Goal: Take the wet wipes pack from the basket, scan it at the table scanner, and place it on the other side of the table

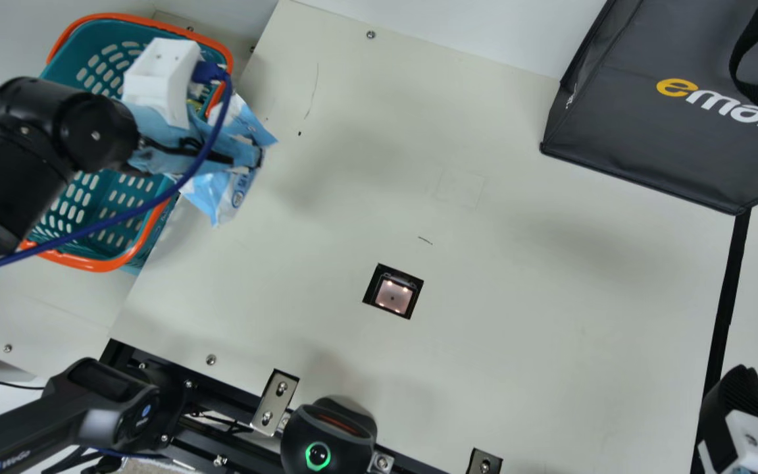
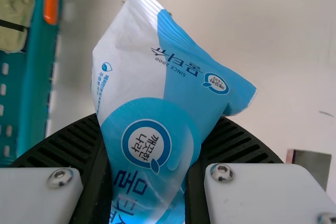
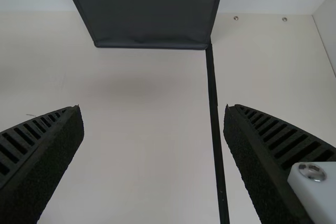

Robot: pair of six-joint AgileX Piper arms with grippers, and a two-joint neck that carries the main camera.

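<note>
Left gripper point(image 1: 247, 158): closed in on the wet wipes pack point(image 2: 157, 124), its ribbed fingers point(image 2: 239, 145) pressing from both sides, parted only by the pinched packet between them. Grip takes the lower part of the pack as the left wrist view has it; the rest stands out past the fingertips and flares wider than the gap, corners splayed, wrapper creased. Arm pose, main view: black left arm point(image 1: 17, 145) slants in from the view's left edge, wrist above the basket point(image 1: 96, 264), gripper angled out past the orange rim toward the table point(image 1: 517, 316). Pack lies over the table's basket-side edge, just beside the rim, printed face toward the wrist camera. Blue cable point(image 1: 122, 214) loops over the arm and basket. Farther out, well apart from the pack, the table scanner point(image 1: 393, 295): a square window set in the tabletop, small lights glowing inside. Beyond it, dark bag point(image 1: 649, 138) at the far side, a black strip point(image 1: 724, 303) running from near its corner. Right gripper point(image 1: 741, 408) sits at the main view's lower right corner, fingers spread wide, nothing between them, bare tabletop and the strip below.
</note>
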